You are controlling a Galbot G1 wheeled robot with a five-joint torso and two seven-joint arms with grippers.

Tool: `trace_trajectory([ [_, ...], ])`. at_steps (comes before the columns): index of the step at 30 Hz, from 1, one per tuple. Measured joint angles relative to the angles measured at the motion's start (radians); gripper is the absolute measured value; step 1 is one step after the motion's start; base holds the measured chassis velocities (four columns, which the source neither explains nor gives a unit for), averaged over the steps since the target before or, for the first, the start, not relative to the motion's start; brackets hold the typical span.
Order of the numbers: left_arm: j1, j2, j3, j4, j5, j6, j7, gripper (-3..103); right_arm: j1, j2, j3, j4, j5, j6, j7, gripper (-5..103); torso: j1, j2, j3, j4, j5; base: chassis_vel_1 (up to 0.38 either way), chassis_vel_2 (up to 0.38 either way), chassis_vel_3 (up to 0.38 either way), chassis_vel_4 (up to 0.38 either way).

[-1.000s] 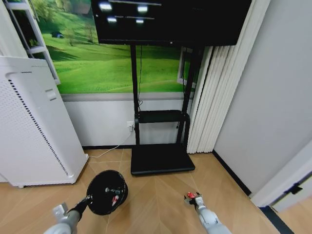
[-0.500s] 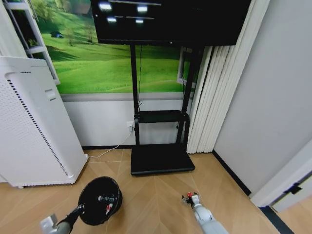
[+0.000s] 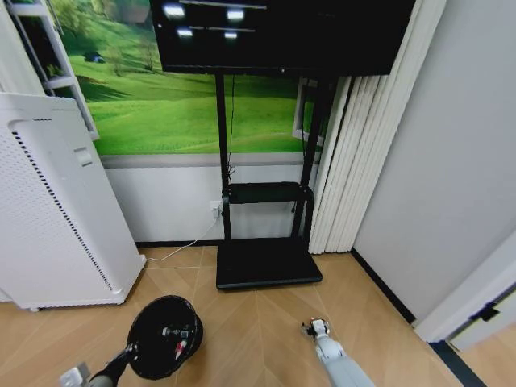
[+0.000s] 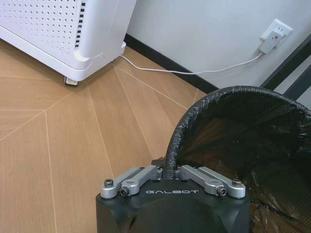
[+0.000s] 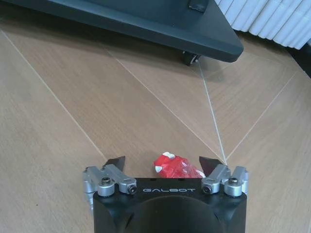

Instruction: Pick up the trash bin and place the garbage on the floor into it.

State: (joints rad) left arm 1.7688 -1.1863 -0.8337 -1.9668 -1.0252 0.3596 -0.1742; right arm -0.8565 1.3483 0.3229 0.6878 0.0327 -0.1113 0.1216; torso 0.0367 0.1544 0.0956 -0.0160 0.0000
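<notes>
The black mesh trash bin (image 3: pixel 158 360) hangs low at the left of the head view, its rim (image 4: pixel 228 92) pinched by my left gripper (image 4: pixel 169 171), which is shut on it. Small garbage pieces (image 3: pixel 177 343) show inside the bin. My right gripper (image 5: pixel 163 160) stands open just above the floor (image 3: pixel 258 322), and a crumpled red piece of garbage (image 5: pixel 176 167) lies between its fingers, closer to one finger (image 5: pixel 208 163). In the head view the right gripper (image 3: pixel 314 326) points down at the planks right of the bin.
A tall white perforated appliance (image 3: pixel 56 218) stands at the left, with a white cable running to a wall outlet (image 4: pixel 274 34). The black TV stand base (image 3: pixel 268 264) and its caster (image 5: pixel 189 59) lie just beyond the right gripper. White curtains (image 3: pixel 355 177) hang at the right.
The left arm has drawn the bin back toward me and lower, to the left. The right gripper has dipped slightly, so it now covers most of the red piece in the head view.
</notes>
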Motion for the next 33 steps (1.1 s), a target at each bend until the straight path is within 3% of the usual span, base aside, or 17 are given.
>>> trace_trajectory([
  [3,0.002,0.001,-0.006,0.001,-0.001,-0.003,0.004,3,0.002,0.003,0.004,-0.013,-0.005,0.000,0.000,71,0.000,0.000,0.000,-0.0001,0.0000,0.000,0.000,0.000,0.000],
  [4,0.002,0.001,-0.006,0.001,-0.001,-0.003,0.004,3,0.002,0.003,0.004,-0.013,-0.005,0.000,0.000,71,0.000,0.000,0.000,-0.0001,0.0000,0.000,0.000,0.000,0.000],
  [12,0.000,0.006,-0.013,0.008,-0.006,-0.005,0.008,3,-0.003,0.002,0.009,-0.013,-0.006,0.003,0.000,39,0.000,0.000,0.000,-0.0001,-0.0002,0.000,0.000,0.000,0.000],
  [14,-0.001,0.006,-0.013,0.008,-0.007,-0.005,0.008,3,-0.004,0.001,0.009,-0.011,-0.006,0.003,0.000,39,0.000,0.000,0.000,-0.0001,-0.0002,0.000,0.000,0.000,0.000],
  [16,-0.003,0.007,-0.013,0.009,-0.008,-0.006,0.008,3,-0.012,0.000,0.012,-0.005,-0.006,0.004,0.000,28,0.000,0.000,0.000,-0.0002,-0.0005,0.000,0.000,0.000,0.000],
  [27,-0.005,0.010,-0.017,0.013,-0.011,-0.008,0.010,3,-0.050,-0.002,0.017,0.019,-0.001,0.005,-0.003,1,0.000,0.000,0.000,-0.0003,0.0007,0.000,0.000,0.000,0.000],
  [33,-0.009,0.010,-0.016,0.014,-0.011,-0.009,0.010,3,-0.066,-0.006,0.017,0.052,0.007,0.004,-0.003,0,0.000,0.000,0.000,-0.0002,0.0004,0.000,0.000,0.000,0.000],
])
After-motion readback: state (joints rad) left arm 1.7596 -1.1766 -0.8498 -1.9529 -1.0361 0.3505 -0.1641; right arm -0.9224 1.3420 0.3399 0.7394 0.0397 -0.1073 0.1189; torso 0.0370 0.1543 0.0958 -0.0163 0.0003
